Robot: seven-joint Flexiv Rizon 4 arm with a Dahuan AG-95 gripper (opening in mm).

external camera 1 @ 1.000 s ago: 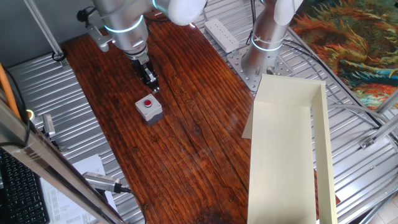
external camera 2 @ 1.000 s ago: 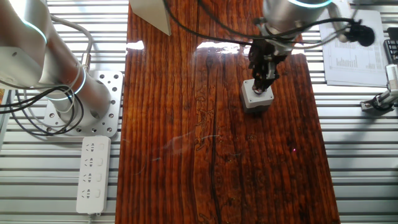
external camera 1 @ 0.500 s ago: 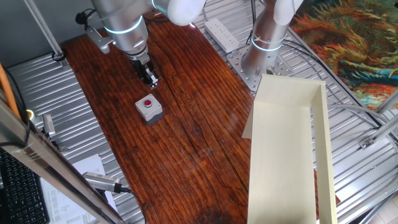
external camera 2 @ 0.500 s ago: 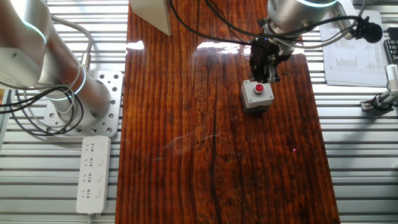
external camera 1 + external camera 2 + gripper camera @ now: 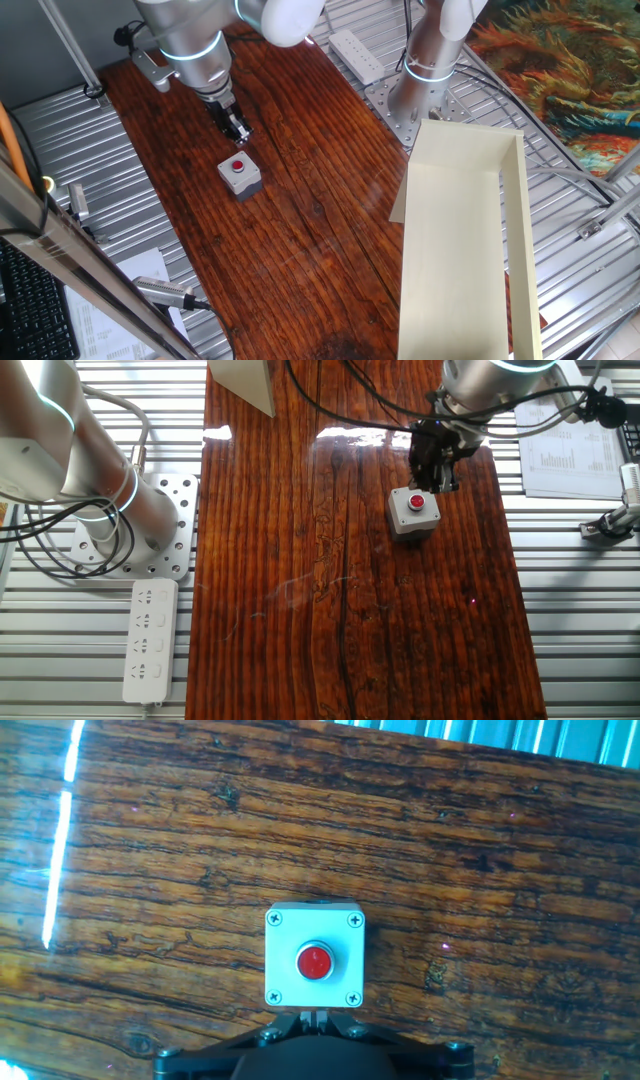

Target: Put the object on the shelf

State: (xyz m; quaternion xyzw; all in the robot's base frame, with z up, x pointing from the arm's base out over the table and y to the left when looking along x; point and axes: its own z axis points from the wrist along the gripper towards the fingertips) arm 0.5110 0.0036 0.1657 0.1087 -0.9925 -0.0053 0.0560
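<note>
The small light-grey box with a red button (image 5: 240, 175) sits upright on the dark wooden tabletop (image 5: 300, 220). It also shows in the other fixed view (image 5: 413, 512) and in the hand view (image 5: 314, 956). My gripper (image 5: 237, 128) hangs above the table just behind the box, apart from it, fingers together and empty. It also shows in the other fixed view (image 5: 440, 475) and at the bottom edge of the hand view (image 5: 315, 1012). The cream shelf (image 5: 450, 250) lies at the right, far from the box; one corner of it (image 5: 243, 382) shows in the other fixed view.
A white power strip (image 5: 357, 55) lies behind the table, also seen in the other fixed view (image 5: 150, 640). A second arm's base (image 5: 425, 75) stands on the metal plate next to the shelf. Papers (image 5: 565, 450) lie beside the table edge.
My gripper has closed its fingers near the box, which now shows its red button fully. The box has not moved.
</note>
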